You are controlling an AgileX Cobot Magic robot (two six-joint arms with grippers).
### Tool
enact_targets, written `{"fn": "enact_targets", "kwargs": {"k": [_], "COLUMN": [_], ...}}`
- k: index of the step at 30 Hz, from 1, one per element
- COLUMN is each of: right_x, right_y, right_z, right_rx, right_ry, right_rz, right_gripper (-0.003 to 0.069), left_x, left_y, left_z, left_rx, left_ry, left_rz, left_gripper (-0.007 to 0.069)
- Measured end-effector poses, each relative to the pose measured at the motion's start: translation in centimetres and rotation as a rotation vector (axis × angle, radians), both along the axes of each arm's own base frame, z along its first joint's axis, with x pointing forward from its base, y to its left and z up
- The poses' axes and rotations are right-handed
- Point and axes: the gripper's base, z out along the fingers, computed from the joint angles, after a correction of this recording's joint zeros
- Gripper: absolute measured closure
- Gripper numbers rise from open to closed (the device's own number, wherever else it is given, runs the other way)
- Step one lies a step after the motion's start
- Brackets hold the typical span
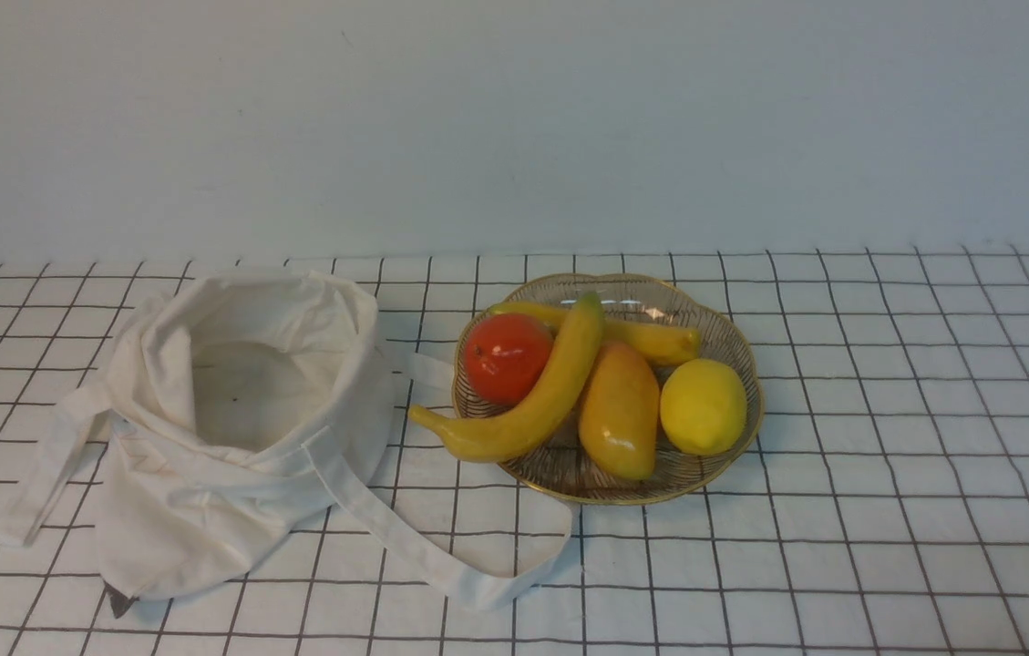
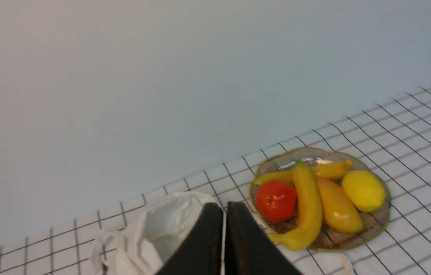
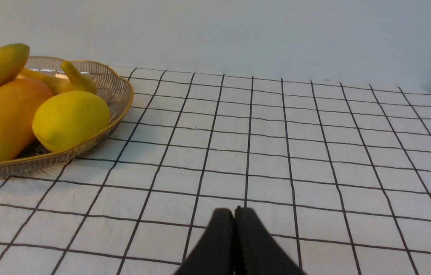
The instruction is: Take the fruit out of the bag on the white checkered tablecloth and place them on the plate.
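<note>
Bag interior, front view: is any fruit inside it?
The bag gapes open; only bare white cloth and a small dark speck show inside, nothing else. Its near wall hides the front strip of the floor, so that part cannot be checked.

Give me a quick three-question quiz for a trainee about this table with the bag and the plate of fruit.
1. True or false: the bag lies to the robot's left of the plate.
2. Which fruit lies across the slim yellow banana? A the lemon; B the green-tipped banana; C the red fruit.
3. Fill in: the jaws of the left gripper and the right gripper are both ____.
Key: 1 true; 2 B; 3 shut.
</note>
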Motion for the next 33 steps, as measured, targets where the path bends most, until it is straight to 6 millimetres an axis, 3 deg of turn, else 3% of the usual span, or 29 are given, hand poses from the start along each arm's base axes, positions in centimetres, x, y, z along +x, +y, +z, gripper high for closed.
{"fn": "enact_targets", "kwargs": {"k": [6, 13, 18, 21, 22, 26, 30, 33], "right_x": [0.0, 0.0, 0.0, 0.0, 0.0, 0.0, 0.0, 0.0], "right_y": [0.0, 0.0, 0.0, 0.0, 0.0, 0.0, 0.0, 0.0], "right_z": [0.0, 0.0, 0.0, 0.0, 0.0, 0.0, 0.0, 0.0], "right_rx": [0.0, 0.0, 0.001, 0.001, 0.001, 0.0, -0.002, -0.003], "right_ry": [0.0, 0.0, 0.0, 0.0, 0.0, 0.0, 0.0, 0.0], "right_rz": [0.0, 0.0, 0.0, 0.0, 0.0, 0.0, 0.0, 0.0], "right_gripper": [0.0673, 0.0673, 0.0673, 0.0673, 0.0673, 0.0673, 0.0673, 0.0673], "left_x": [-2.5, -2.9, -3.2, -3.0, -3.0, -2.4, -0.4, 0.6], "left_y": [2.2, 2.8, 2.9, 2.5, 2.2, 1.6, 1.2, 1.2], "left_z": [0.2, -0.6, -3.2, -5.7, -8.0, -13.7, -20.7, -24.2], "left_rx": [-0.072, -0.065, -0.052, -0.072, -0.093, -0.123, -0.088, -0.067], "left_ry": [-0.071, -0.048, -0.04, -0.095, -0.143, -0.176, -0.088, -0.004], "left_rz": [0.144, 0.198, 0.196, 0.172, 0.162, 0.175, 0.254, 0.287], "left_gripper": [0.0632, 0.0632, 0.0632, 0.0632, 0.0632, 0.0632, 0.0632, 0.0632]}}
